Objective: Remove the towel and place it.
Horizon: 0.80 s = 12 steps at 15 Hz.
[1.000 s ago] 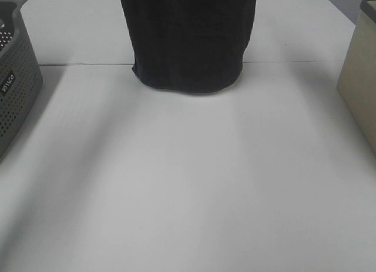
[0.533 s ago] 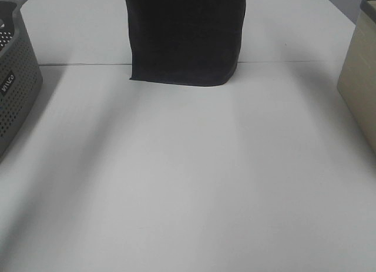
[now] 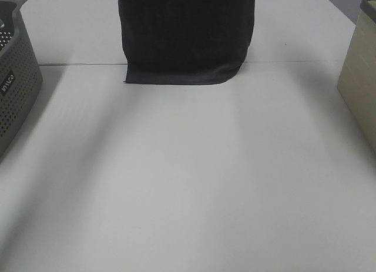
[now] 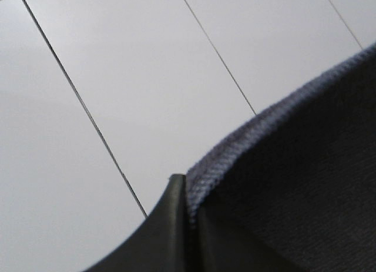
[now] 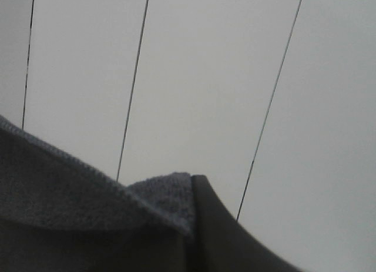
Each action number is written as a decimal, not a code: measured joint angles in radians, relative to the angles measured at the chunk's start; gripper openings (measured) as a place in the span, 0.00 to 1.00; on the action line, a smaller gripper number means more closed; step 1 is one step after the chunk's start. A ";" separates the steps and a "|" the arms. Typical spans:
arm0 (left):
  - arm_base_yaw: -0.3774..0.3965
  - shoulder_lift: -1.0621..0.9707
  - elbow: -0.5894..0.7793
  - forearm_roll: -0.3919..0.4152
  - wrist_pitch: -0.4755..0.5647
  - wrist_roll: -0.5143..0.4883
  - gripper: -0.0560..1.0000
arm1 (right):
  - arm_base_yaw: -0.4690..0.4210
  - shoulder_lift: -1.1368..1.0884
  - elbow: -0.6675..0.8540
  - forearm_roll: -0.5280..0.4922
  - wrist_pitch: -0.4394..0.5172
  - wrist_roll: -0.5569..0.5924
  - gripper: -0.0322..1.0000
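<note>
Towel (image 3: 187,37) hangs as a dark, nearly black sheet at the far middle of the surface (image 3: 188,184), with its upper part running out of the exterior high view. The lower hem touches the surface, where a narrow strip of cloth lies flat. The rest stands above it like a curtain. Neither arm appears in that view.

The left jaws are clamped on the towel (image 4: 294,166). In the left wrist view a dark finger (image 4: 164,237) presses against the stitched border with no gap visible. The right jaws are likewise closed on the cloth. In the right wrist view a corner of terry is pinched against a dark finger (image 5: 223,237). Behind both grips only pale panels (image 5: 200,78) with thin dark seams show.

The two-point hold, one grip on each side of the upper edge, appears intended to keep the cloth spread to its width, so that it can be laid out flat rather than dropped in a heap. Contact between hem and surface suggests that the laying-down step is in hand, with the resting hem serving as an anchor.

A grey perforated basket (image 3: 14,90) stands at the left edge and a beige basket (image 3: 359,90) at the right, both well apart from the towel.

The next move probably calls for equal travel of both arms. Uneven travel could skew the cloth or drag the hem.
</note>
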State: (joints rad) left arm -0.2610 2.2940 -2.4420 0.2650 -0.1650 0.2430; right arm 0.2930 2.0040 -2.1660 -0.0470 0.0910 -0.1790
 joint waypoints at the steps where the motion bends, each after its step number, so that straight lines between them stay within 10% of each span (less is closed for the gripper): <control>1: -0.001 -0.010 0.000 0.001 0.045 -0.014 0.05 | 0.000 -0.007 0.000 0.010 0.037 0.000 0.04; 8: -0.041 -0.230 0.000 -0.169 0.943 -0.025 0.05 | 0.002 -0.144 -0.001 0.159 0.631 0.000 0.04; 12: -0.041 -0.298 0.000 -0.273 1.286 -0.018 0.05 | 0.002 -0.172 -0.003 0.205 0.974 0.001 0.04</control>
State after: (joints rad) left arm -0.3020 1.9960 -2.4420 -0.0080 1.1210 0.2250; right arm 0.2950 1.8320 -2.1690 0.1580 1.0650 -0.1780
